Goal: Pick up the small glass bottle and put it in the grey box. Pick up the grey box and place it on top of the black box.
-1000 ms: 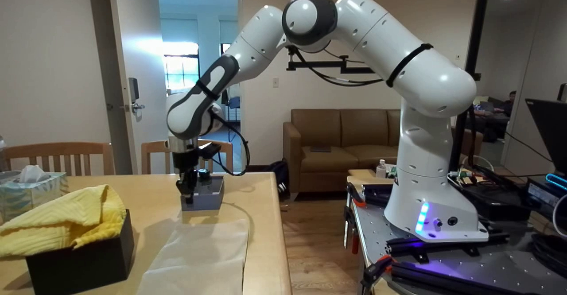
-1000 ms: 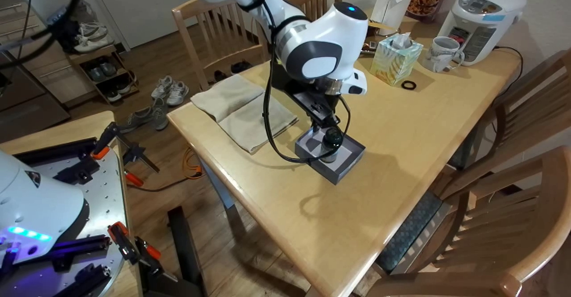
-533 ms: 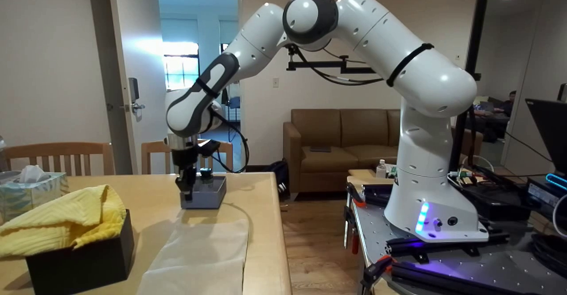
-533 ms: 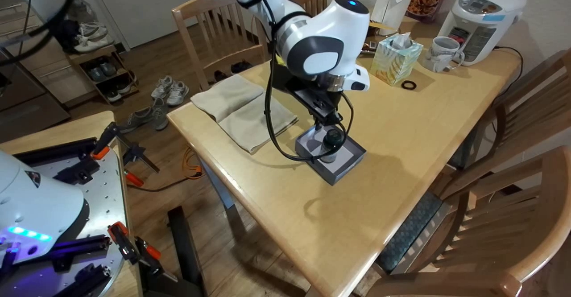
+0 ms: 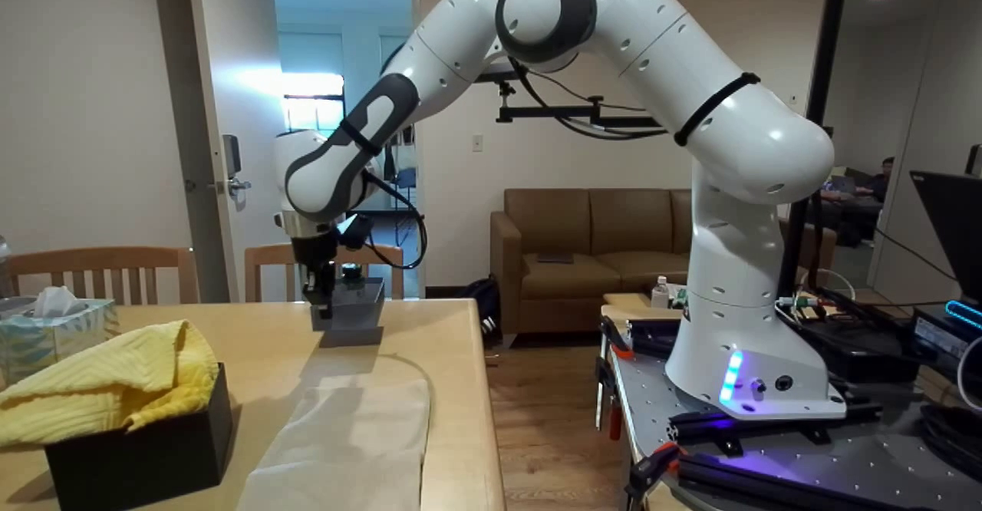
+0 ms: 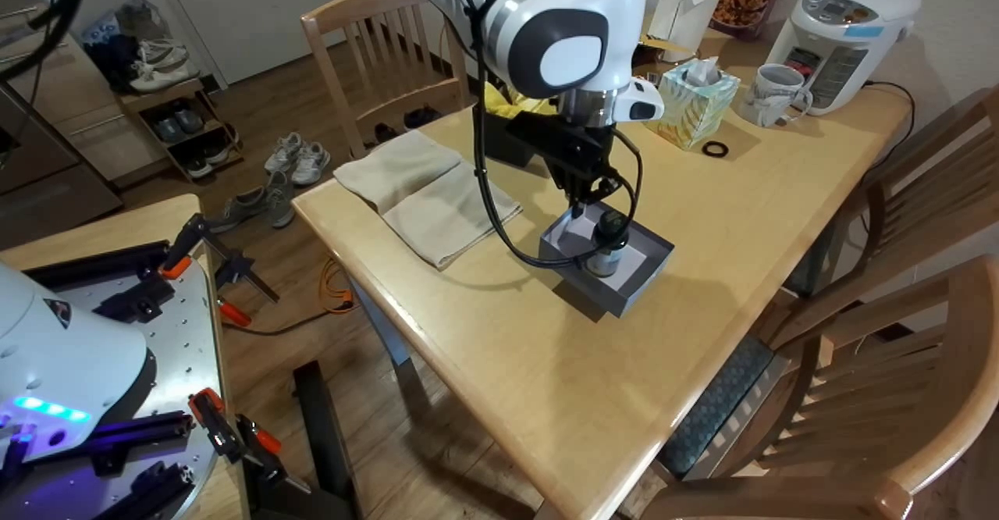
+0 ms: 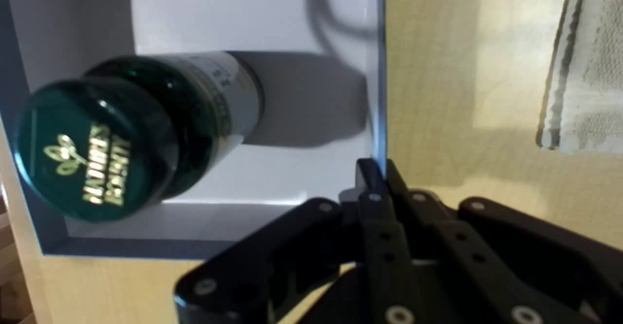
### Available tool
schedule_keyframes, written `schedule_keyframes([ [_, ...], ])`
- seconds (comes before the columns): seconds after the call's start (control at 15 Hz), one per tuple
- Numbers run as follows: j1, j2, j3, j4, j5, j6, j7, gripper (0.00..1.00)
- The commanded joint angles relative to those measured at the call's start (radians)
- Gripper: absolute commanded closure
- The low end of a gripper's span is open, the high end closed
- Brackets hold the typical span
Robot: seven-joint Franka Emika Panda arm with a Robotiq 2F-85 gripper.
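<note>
The small glass bottle point(image 6: 607, 261), dark green with a green cap and a white label, stands inside the grey box point(image 6: 648, 274). In the wrist view the bottle point(image 7: 160, 134) is near the box's far end wall. My gripper point(image 7: 381, 171) is shut on the opposite wall of the grey box point(image 7: 380, 95), one finger inside and one outside. In an exterior view the gripper point(image 5: 324, 311) holds the grey box point(image 5: 359, 308) a little above the table, its shadow below. The black box point(image 5: 146, 450) stands at the table's near left, also partly seen behind the arm point(image 6: 507, 144).
A yellow cloth point(image 5: 115, 377) lies in and over the black box's top. A folded beige cloth point(image 6: 437, 200) lies flat beside the grey box. A tissue box point(image 6: 691, 110), black ring point(image 6: 715, 148), mug point(image 6: 776, 94) and water dispenser point(image 6: 851, 44) are further back. A cable loops from the wrist.
The gripper has risen with the grey box held by its wall. The box, which rested on the table, is now lifted off it with the bottle inside, and a shadow shows underneath.
</note>
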State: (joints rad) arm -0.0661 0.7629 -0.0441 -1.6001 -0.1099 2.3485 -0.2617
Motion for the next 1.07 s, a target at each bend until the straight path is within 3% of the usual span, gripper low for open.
schedule_keyframes([
  [0.0,0.05,-0.056,-0.028,-0.034,-0.081,-0.036,0.045,0.99],
  [0.67,0.122,-0.185,0.022,-0.109,-0.107,-0.043,0.04,0.99],
  [1.0,0.161,-0.261,0.035,-0.097,-0.12,-0.104,0.063,0.99],
])
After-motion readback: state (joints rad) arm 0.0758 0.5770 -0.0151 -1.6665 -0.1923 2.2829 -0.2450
